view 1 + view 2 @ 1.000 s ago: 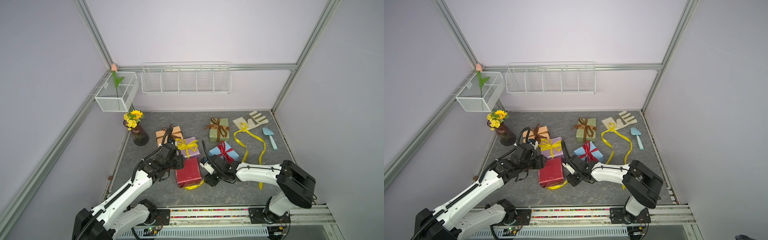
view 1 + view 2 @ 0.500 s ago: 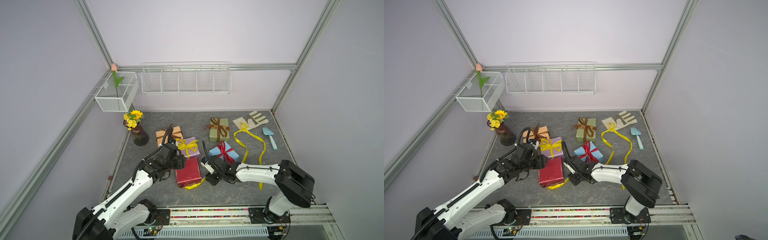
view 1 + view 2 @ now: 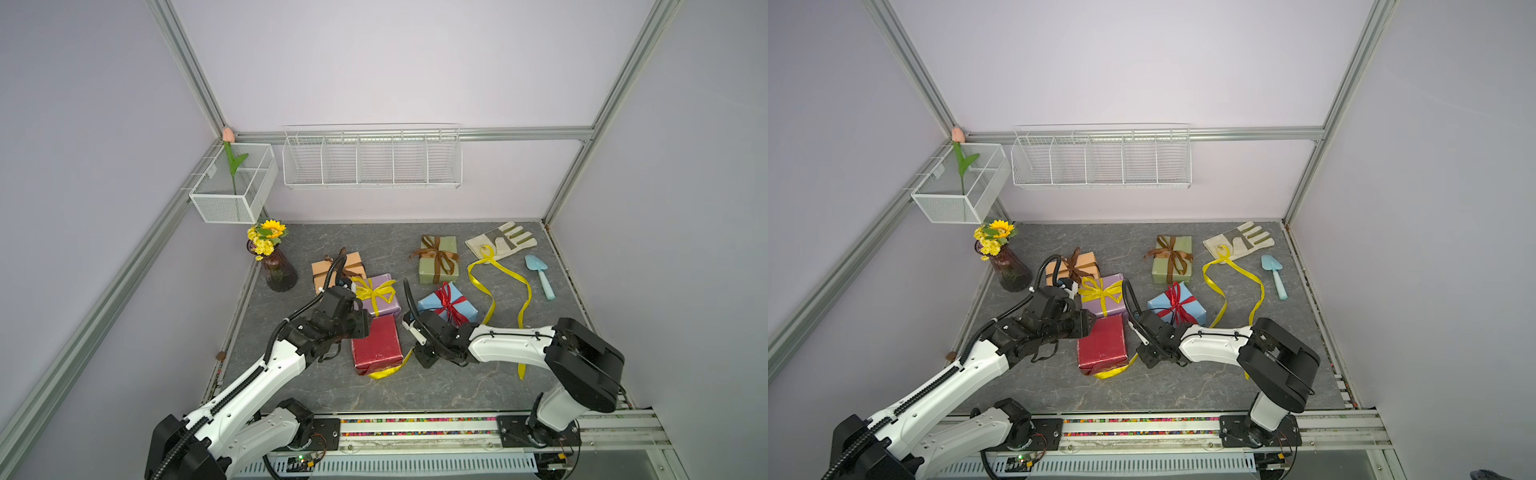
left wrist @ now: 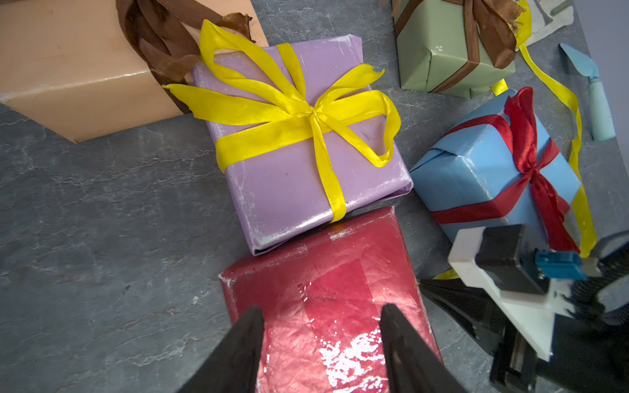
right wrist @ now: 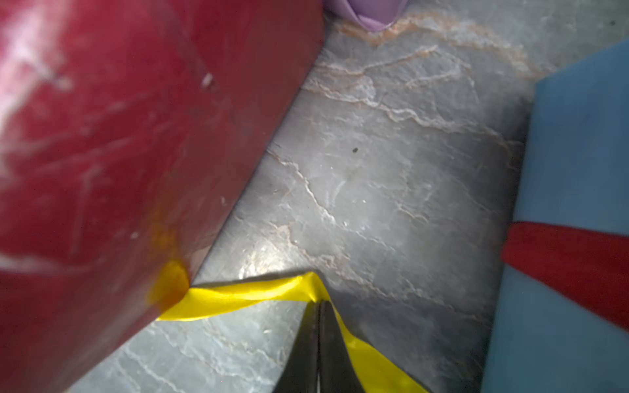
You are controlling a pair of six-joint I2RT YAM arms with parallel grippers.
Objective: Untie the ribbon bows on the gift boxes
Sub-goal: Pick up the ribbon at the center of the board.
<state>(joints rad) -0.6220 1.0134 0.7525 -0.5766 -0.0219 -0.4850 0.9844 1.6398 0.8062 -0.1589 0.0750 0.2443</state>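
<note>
Four bows point(image 3: 374, 291) sit tied as you work the fifth: your right gripper point(image 5: 319, 308) is pressed together on the loose yellow ribbon point(image 5: 238, 296), which runs out from under the red box point(image 3: 376, 343). In both top views the box lies at nine o'clock from those jaws. The strip slants from two o'clock down to eight, tucking under the box's near corner. Your left gripper point(image 4: 320, 309) hangs spread over the box top; contact cannot be told. A pull toward three o'clock looks likeliest to free the ribbon, with the left arm nearer to steady the box.
</note>
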